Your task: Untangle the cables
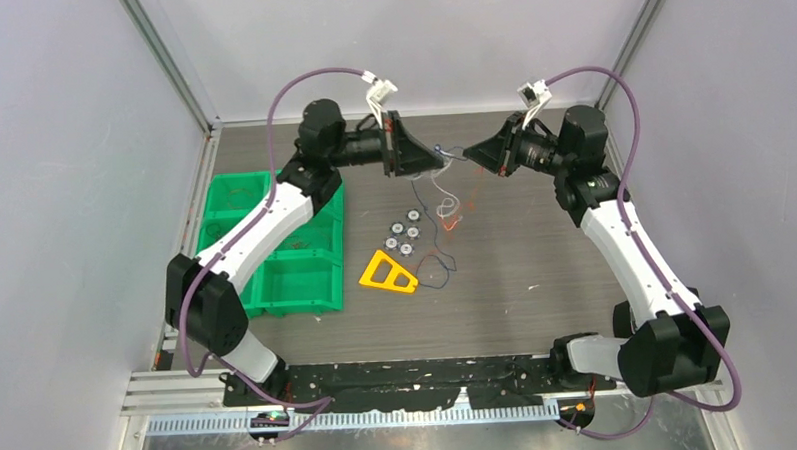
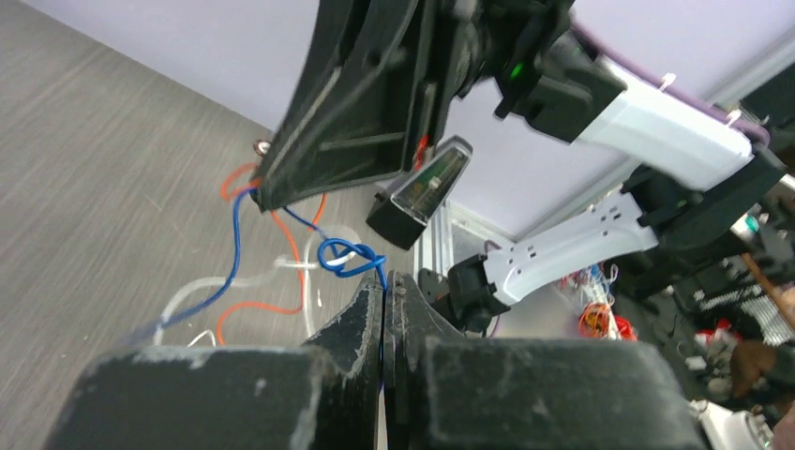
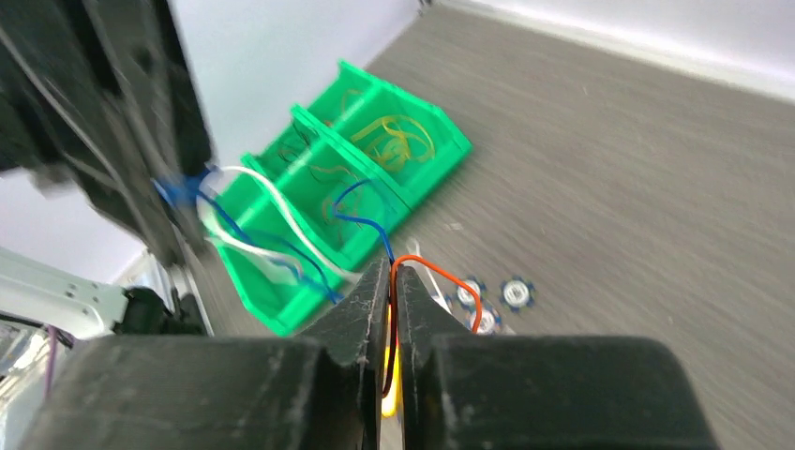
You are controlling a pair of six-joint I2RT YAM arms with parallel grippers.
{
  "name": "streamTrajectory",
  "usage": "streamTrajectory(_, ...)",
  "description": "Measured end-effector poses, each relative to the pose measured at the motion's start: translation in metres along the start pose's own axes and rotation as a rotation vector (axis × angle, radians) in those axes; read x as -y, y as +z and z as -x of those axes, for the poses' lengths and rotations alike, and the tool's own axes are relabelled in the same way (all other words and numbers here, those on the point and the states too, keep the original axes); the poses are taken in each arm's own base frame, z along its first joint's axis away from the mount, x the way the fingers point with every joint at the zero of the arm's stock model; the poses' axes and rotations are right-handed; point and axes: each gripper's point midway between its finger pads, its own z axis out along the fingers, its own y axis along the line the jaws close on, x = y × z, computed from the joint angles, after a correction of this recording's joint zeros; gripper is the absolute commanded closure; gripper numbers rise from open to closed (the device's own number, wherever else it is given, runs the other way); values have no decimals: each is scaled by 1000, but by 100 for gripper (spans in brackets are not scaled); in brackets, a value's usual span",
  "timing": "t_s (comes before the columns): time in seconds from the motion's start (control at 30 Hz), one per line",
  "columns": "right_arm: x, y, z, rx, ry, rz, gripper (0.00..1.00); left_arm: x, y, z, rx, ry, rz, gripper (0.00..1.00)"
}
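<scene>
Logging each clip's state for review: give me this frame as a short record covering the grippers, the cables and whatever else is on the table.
left gripper: shut on a blue strand of the cables, raised above the table
right gripper: shut on orange and blue strands
cables: tangle strung between the grippers, strands trailing toward the table
bins: green, left side, cables inside
other: yellow triangle, discs near centre
</scene>
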Motion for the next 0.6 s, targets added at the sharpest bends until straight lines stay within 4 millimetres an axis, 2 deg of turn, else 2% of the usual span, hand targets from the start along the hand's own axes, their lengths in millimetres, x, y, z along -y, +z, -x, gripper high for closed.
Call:
streamTrajectory(0.03,10,-1,-9,-23,1,-15,89,-2,-6,8,20,-10,4,100)
streamTrajectory(0.1,22,-3,-26,-67,12,-27,77,-9,-16,18,41,-31,21,100)
streamTrajectory(0.13,26,-5,-34,-92,14,-25,64,-11,-19,19,44,-42,28,100)
streamTrajectory(0.17,28,-6,-39,-106,15,-28,60,-14,-22,21,46,-56,34,100)
streamTrajectory(0.3,38,-18,-51,-152,-2,-41,54,-9,-29,27,56,-57,30,100)
streamTrajectory(0.33,40,-20,-53,-160,-4,-42,45,-5,-30,29,60,-52,25,100)
streamTrajectory(0.4,40,-23,-55,-170,-8,-36,34,2,-31,32,68,-37,17,100)
streamTrajectory(0.47,36,-24,-59,-184,-20,-19,30,8,-32,35,72,-21,7,100)
streamTrajectory(0.6,23,-23,-58,-186,-50,22,31,18,-30,34,63,-2,-28,100)
